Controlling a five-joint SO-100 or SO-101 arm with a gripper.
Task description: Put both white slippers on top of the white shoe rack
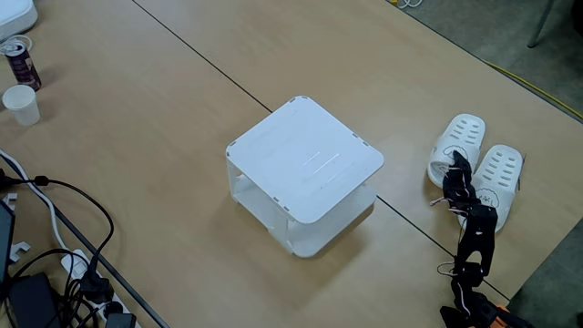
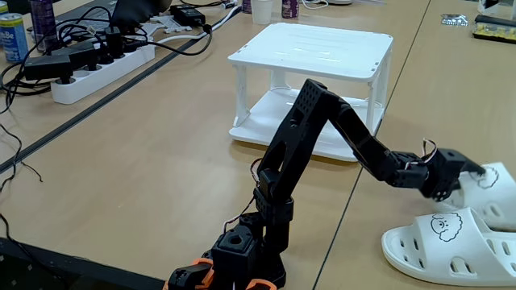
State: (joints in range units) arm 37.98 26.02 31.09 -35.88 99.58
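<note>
Reaching gripper (image 2: 472, 171) – slotted plastic slippers (image 1: 499, 182), boxy rack (image 1: 305, 164)

Two white slippers (image 1: 480, 169) lie side by side on the table, soles down, each with slotted vents and a cartoon puppy face on its strap. The white shoe rack (image 1: 305, 164) stands well apart from them, its flat top bare.

Shoe rack (image 2: 310, 50): white plastic, smooth, slight sheen on top, sides open. Slippers (image 2: 447, 244) right of rack: white moulded plastic, matt-ish, slotted vents, printed face on strap. Arm (image 2: 300, 141): black plastic, matt. Table (image 2: 145, 169): pale wood-look laminate, smooth, prob. low gloss. Cup (image 1: 22, 104) far left of rack: white, paper or plastic.
</note>
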